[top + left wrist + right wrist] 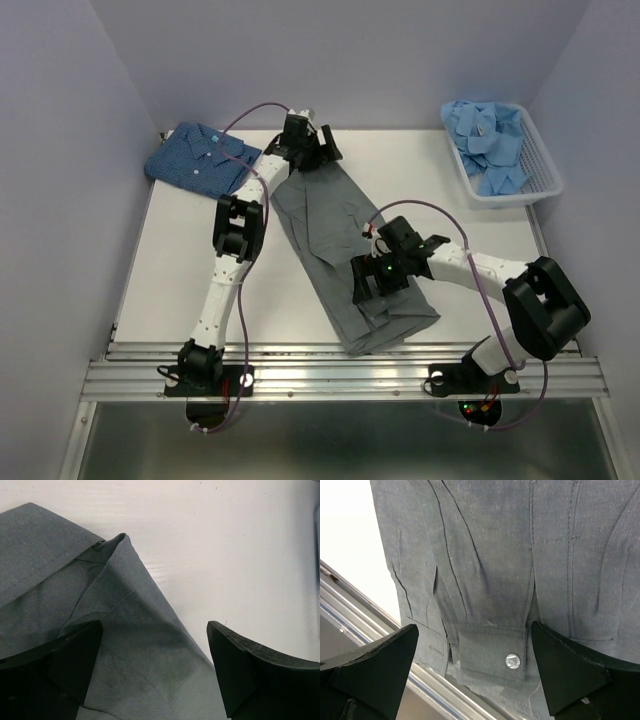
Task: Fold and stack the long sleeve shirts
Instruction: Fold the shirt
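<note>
A dark grey shirt (340, 245) lies as a long strip across the table, from the back centre to the front edge. My left gripper (312, 160) is open over its far collar end (110, 610). My right gripper (378, 285) is open over its near end, where a buttoned cuff (492, 652) lies between the fingers. A dark blue patterned shirt (200, 160) lies folded at the back left. Light blue shirts (490, 140) are heaped in the basket.
A white slatted basket (535, 175) stands at the back right. The table's metal front rail (340, 365) runs just below the grey shirt's near end and shows in the right wrist view (365, 612). White table surface (225, 545) lies right of the collar.
</note>
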Motion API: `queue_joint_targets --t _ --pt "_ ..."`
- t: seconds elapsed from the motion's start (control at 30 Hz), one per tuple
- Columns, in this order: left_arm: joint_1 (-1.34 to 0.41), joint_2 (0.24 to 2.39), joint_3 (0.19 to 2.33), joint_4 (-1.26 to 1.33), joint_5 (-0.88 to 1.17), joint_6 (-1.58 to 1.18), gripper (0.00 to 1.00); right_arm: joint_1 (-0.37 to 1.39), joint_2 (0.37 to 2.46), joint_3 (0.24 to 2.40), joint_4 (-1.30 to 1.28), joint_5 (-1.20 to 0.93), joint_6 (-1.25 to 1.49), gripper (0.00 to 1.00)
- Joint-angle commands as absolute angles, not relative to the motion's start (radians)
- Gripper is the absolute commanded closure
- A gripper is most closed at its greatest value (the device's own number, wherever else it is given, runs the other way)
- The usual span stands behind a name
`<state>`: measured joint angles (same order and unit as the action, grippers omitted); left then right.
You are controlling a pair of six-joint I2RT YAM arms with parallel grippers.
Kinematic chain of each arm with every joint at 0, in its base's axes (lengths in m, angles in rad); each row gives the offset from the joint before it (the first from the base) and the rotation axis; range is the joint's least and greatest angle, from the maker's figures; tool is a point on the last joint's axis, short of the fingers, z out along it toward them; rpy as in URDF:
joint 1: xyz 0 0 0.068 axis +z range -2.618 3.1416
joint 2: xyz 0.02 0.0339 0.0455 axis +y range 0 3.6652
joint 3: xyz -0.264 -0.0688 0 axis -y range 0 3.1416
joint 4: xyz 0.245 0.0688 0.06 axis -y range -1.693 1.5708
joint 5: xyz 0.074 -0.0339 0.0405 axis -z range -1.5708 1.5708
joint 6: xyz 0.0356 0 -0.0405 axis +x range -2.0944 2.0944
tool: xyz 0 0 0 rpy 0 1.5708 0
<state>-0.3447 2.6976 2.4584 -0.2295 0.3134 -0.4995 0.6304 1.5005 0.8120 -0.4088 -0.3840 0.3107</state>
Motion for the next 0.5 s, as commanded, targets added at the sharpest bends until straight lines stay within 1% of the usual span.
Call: queue_joint_targets --t 0.0,0.1,0.13,0.17,0.23,0.27,0.33,0.37,0.4,0.47 --pt "-0.345 2.654 2.474 -0.163 0.360 -0.519 0.01 0.641 1.458 0.886 -0.512 -0.312 0.255 0.00" --pt "-0.357 2.580 2.450 -0.173 0.391 -0.464 0.01 0.641 1.398 0.931 -0.511 -0.192 0.273 0.00" --pt "-0.368 2.548 2.427 -0.179 0.340 -0.407 0.01 0.641 1.382 0.934 -0.499 -0.163 0.276 0.00" --pt "-0.392 2.470 2.404 -0.184 0.307 -0.375 0.01 0.641 1.368 0.937 -0.465 -0.132 0.282 0.00" --pt "-0.416 2.389 2.320 -0.202 0.211 -0.327 0.01 0.641 1.339 0.937 -0.434 -0.039 0.296 0.00" --pt "-0.425 2.309 2.294 -0.218 0.187 -0.307 0.01 0.641 1.338 0.942 -0.405 0.033 0.298 0.00" --pt "-0.425 2.232 2.182 -0.227 0.135 -0.305 0.01 0.641 1.368 0.965 -0.371 0.112 0.304 0.00" --pt "-0.423 2.158 2.140 -0.233 0.105 -0.311 0.01 0.641 1.387 0.977 -0.323 0.148 0.305 0.00" --pt "-0.423 2.120 2.043 -0.245 0.080 -0.322 0.01 0.612 1.409 0.992 -0.296 0.191 0.313 0.00" --pt "-0.423 2.021 1.927 -0.252 0.011 -0.339 0.01 0.582 1.498 1.052 -0.218 0.186 0.337 0.00"
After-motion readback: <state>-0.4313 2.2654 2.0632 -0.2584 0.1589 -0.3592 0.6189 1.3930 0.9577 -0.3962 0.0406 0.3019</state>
